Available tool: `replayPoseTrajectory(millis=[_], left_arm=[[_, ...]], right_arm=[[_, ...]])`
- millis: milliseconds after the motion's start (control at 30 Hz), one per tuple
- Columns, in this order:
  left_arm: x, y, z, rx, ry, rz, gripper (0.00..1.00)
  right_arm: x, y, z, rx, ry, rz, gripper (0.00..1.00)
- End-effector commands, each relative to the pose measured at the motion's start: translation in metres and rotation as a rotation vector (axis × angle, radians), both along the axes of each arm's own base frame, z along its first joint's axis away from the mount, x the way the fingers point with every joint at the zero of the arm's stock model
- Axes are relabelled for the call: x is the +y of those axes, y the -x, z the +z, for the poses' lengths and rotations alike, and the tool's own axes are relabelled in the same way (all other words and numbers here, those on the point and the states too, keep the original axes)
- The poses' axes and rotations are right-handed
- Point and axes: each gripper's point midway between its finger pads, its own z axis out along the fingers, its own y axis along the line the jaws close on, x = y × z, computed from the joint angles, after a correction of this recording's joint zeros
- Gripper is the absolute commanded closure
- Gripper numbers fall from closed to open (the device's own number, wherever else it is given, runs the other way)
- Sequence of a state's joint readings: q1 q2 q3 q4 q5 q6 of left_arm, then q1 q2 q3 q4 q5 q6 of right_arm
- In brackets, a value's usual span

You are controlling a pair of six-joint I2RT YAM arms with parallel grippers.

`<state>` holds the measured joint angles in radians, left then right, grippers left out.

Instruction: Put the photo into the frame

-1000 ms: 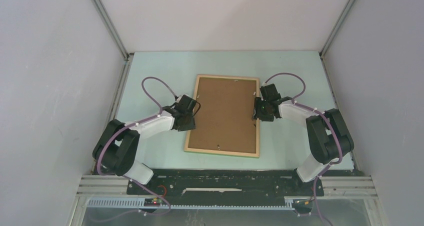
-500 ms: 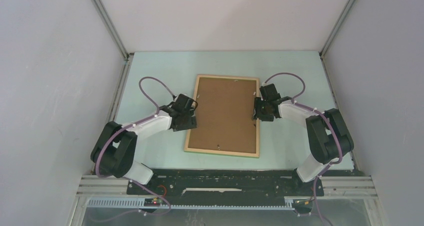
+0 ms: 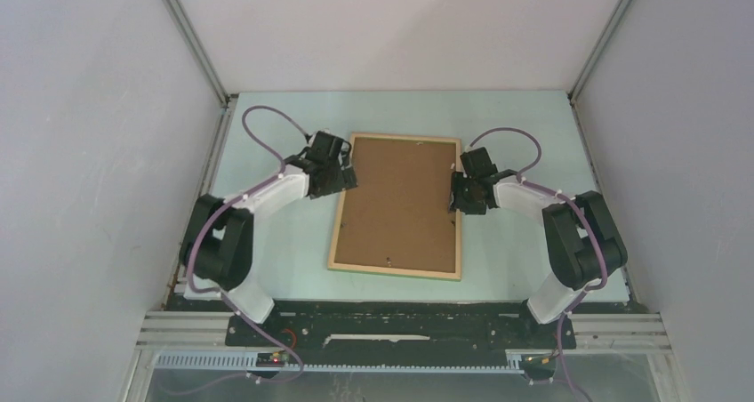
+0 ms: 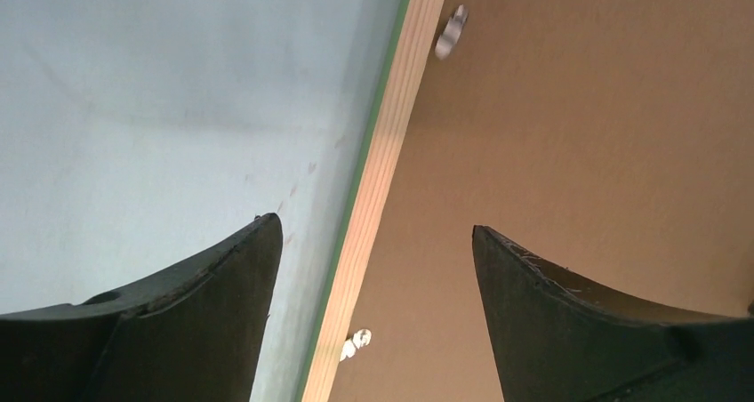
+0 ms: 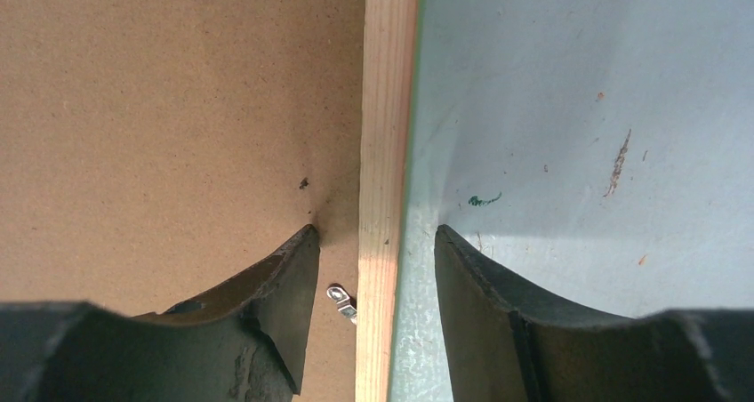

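We read no text, label, brand, number or sign in any of the three views. The small reddish and green marks on the worktop (image 5: 613,166), seen from the right wrist, are scuffs and specks, not characters.
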<state>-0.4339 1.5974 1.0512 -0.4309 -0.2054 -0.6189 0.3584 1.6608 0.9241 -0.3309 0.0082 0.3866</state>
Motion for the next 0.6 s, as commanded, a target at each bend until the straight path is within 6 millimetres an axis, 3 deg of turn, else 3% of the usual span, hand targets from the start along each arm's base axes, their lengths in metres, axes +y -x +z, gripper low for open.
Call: replayPoseTrajectory(millis=[0,233,300,400,567], left_arm=[[-0.008,-0.052,0.011,-0.05,0.026,-0.024,0.17],[-0.012,-0.093,0.001,-0.015,0.027,-0.054,0.28],[-0.008,-0.096,-0.006,0.005,0.013,-0.023,0.29],[-0.015,-0.097,-0.015,0.036,0.058,-0.036,0.39],[-0.012,-0.099,-0.022,0.038,0.042,-0.019,0.38]], right_arm=[[-0.014,0.009,-0.016,0.046,0.096,0.003,0.42],[-0.014,0.01,-0.016,0.05,0.093,0.007,0.43],[-0.014,0.01,-0.016,0.051,0.094,0.005,0.42],[-0.014,0.009,-0.016,0.047,0.094,0.004,0.42],[-0.014,0.009,-0.016,0.047,0.099,0.004,0.43]])
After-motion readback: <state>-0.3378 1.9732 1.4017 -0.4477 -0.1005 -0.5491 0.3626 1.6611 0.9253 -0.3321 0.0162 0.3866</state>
